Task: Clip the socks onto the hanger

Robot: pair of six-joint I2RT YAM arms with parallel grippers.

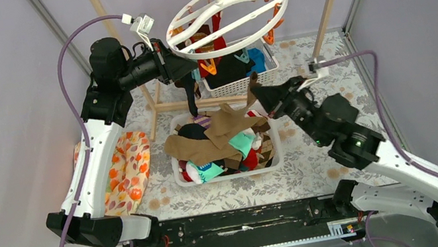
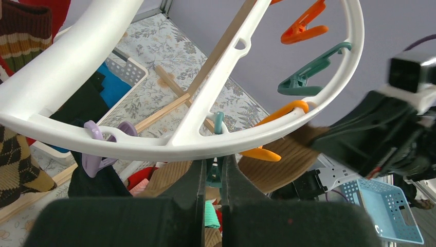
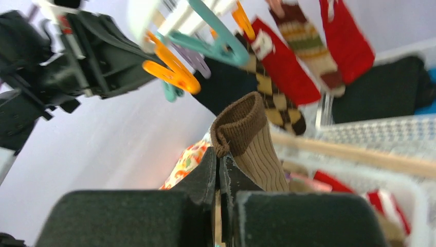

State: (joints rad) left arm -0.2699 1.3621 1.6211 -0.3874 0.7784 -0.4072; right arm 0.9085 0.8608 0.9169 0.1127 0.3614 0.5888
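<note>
The near white lattice basket on the worktop holds a heap of mixed socks. The far white basket holds black and blue fabric, partly hidden by the large round white plastic ring hanger. The right gripper is clamped on a long tan-brown ribbed sock just below the ring. The left gripper is pressed together on a small teal clip, half hidden behind the rim.

On my feed I see the floral-print table carrying a near white basket, a far white basket, an orange leafy cushion on the left, and the wooden frame's feet.
</note>
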